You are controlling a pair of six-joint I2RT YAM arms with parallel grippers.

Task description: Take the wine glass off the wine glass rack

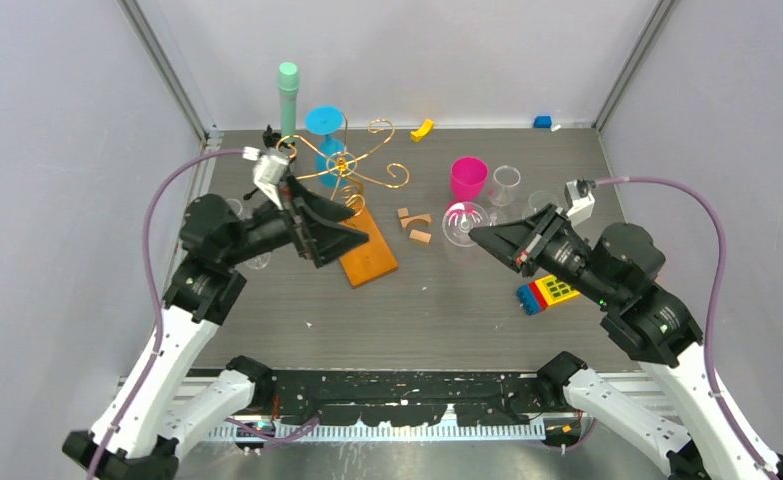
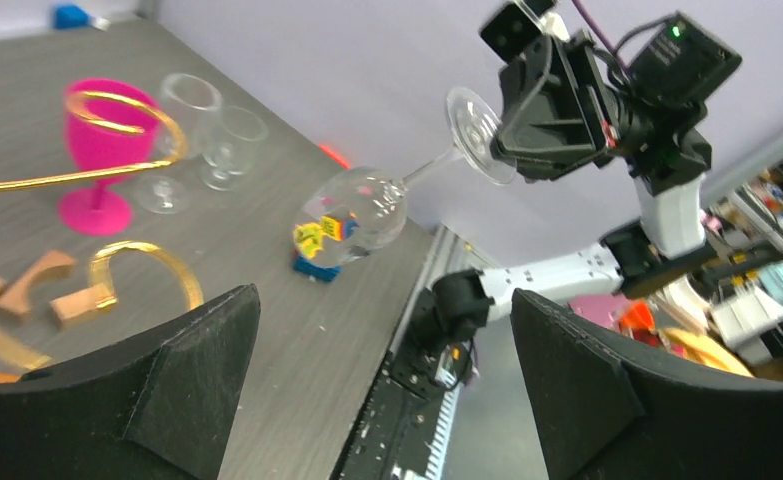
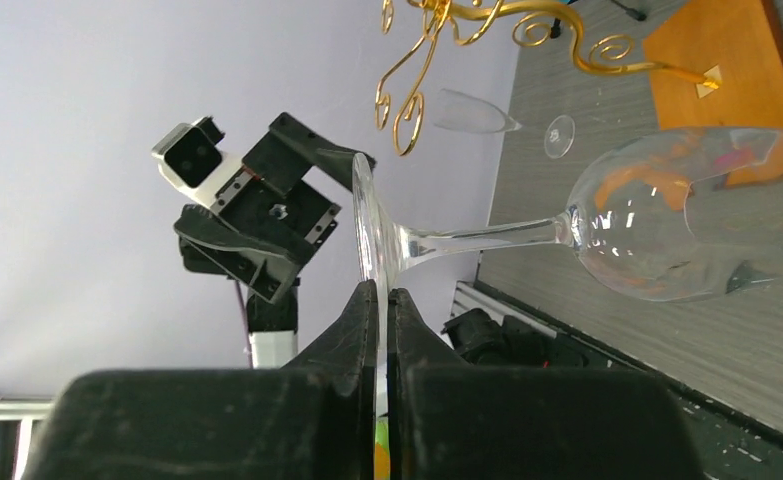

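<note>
The clear wine glass [image 1: 462, 222] is off the rack, held sideways above the table by its foot. My right gripper [image 1: 479, 236] is shut on that foot; in the right wrist view the fingers [image 3: 362, 310] pinch the foot's rim and the bowl [image 3: 667, 225] points right. The left wrist view shows the glass [image 2: 355, 215] in the air. The gold wire wine glass rack [image 1: 345, 160] stands at the back left on its orange wooden base [image 1: 372, 255]. My left gripper [image 1: 359, 228] is open and empty above that base, its fingers [image 2: 167, 370] wide apart.
A pink goblet [image 1: 468, 177] and clear glasses [image 1: 505, 182] stand behind the held glass. A blue goblet [image 1: 325, 125] and a green cylinder [image 1: 288, 90] are behind the rack. Wooden blocks [image 1: 414, 222] lie mid-table, toy bricks [image 1: 547, 292] under my right arm.
</note>
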